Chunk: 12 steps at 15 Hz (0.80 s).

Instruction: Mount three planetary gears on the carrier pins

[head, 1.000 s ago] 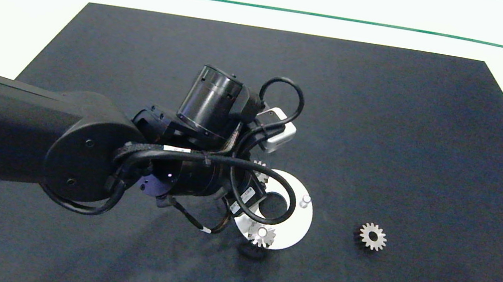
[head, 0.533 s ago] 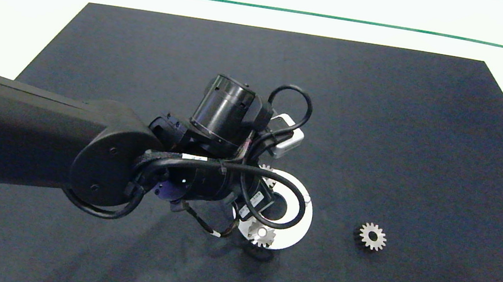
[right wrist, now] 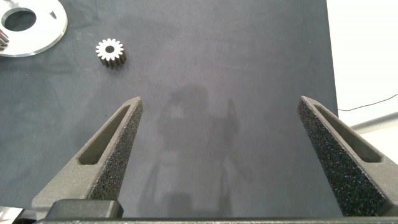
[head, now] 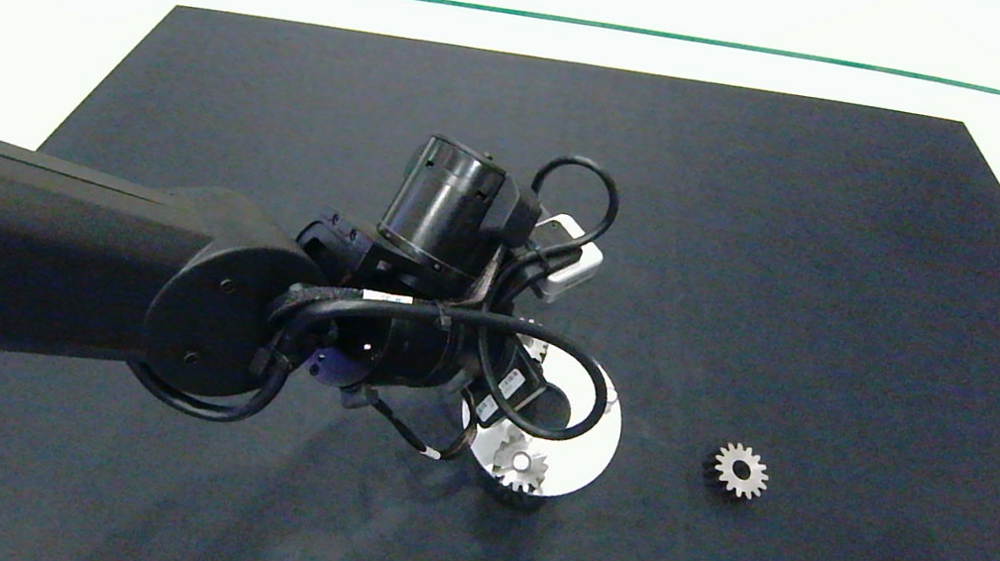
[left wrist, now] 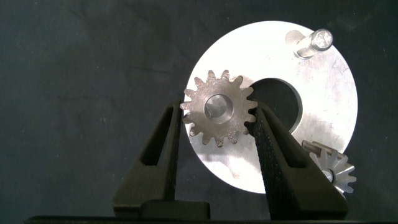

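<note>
In the left wrist view my left gripper [left wrist: 216,109] is shut on a silver planetary gear [left wrist: 219,116]. Both fingers touch its teeth, and it sits over a carrier pin on the white round plate [left wrist: 323,93]. A second gear [left wrist: 334,169] rests on another pin, partly behind one finger. One bare pin [left wrist: 314,42] stands free. From above, my left arm [head: 409,346] covers part of the plate [head: 600,442], and the near gear [head: 521,465] shows on it. A third gear [head: 740,470] lies loose on the mat to the right. My right gripper [right wrist: 221,124] hangs open, away from that loose gear [right wrist: 111,52].
A black mat [head: 764,262] covers the white table, whose green line [head: 542,17] runs along the far side. The left arm's looping cable [head: 576,403] hangs over the plate. Open mat lies around the loose gear and under the right gripper.
The left arm has shifted a little to the right over the plate, and its cable now covers the bare pin. Of the gears in the head view, only the held one has moved.
</note>
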{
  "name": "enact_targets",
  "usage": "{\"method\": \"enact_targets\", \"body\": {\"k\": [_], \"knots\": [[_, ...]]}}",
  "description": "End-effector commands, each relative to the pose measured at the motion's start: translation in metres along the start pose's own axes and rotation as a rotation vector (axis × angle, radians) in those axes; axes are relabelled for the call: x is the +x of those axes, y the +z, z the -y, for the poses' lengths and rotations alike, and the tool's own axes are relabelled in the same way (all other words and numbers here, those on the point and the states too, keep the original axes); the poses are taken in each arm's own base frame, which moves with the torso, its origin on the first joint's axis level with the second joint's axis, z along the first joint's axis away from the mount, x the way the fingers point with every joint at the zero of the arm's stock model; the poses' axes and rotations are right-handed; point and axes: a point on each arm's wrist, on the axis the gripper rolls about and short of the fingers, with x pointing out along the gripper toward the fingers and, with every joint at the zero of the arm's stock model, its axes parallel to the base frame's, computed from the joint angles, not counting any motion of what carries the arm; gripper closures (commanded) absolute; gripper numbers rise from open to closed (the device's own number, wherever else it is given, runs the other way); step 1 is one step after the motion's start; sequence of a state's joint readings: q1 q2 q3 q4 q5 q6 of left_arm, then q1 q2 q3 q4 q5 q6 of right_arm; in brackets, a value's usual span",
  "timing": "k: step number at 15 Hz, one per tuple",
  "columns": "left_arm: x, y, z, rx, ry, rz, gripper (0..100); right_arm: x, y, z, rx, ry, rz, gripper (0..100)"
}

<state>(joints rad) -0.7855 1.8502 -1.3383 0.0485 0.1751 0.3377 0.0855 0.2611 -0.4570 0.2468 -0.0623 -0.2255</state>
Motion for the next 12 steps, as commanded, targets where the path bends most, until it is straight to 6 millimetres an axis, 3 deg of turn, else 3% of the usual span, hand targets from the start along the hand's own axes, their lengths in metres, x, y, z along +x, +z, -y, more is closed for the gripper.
{"method": "enact_targets", "body": {"k": [1,12], "knots": [[-0.0036,0.0004,-0.0026,-0.001,0.007,0.004,87,-0.0001,0.0000,0.0000,-0.002,0.000,0.000,0],[-0.0017,-0.0051,-0.0010,-0.003,0.002,-0.015,87,-0.0008,0.0002,0.0001,-0.001,-0.001,0.005,0]]}}
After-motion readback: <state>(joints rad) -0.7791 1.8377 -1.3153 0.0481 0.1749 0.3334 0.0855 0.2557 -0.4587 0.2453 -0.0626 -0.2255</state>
